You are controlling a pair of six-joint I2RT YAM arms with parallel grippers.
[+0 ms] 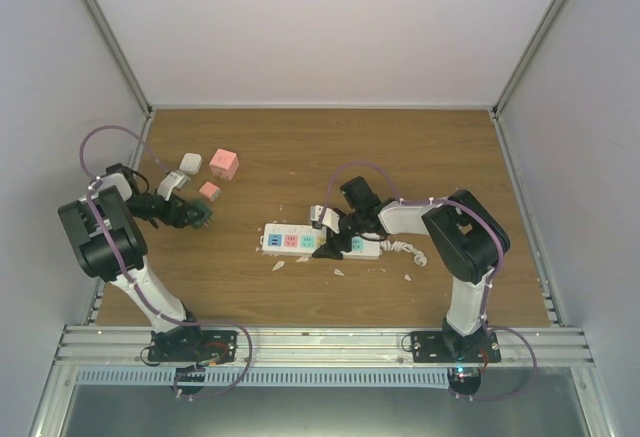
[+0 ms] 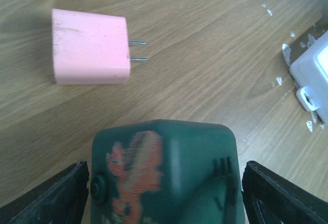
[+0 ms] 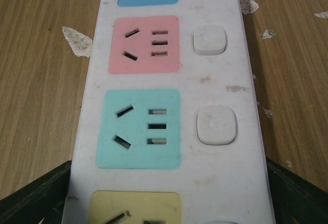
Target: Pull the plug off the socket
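Note:
The socket [image 1: 320,242] is a long white power strip lying flat mid-table, with its short cord to the right. In the right wrist view its blue, pink, green and yellow outlets [image 3: 139,129] are all empty. My right gripper [image 1: 337,245] straddles the strip, and its black fingers [image 3: 38,196] press both long edges [image 3: 166,196]. My left gripper [image 1: 198,216] is left of the strip, opening around a dark green plug [image 2: 164,175] with a red and white mark. It is letting go of the plug, away from the strip. The strip's left end shows in the left wrist view [image 2: 312,75].
A pink plug [image 2: 89,47] lies on the wood with two prongs pointing right, just beyond my left gripper. A larger pink plug [image 1: 224,164] and a white plug [image 1: 190,163] lie at the back left. White flecks [image 1: 340,271] litter the wood round the strip. Walls enclose the table.

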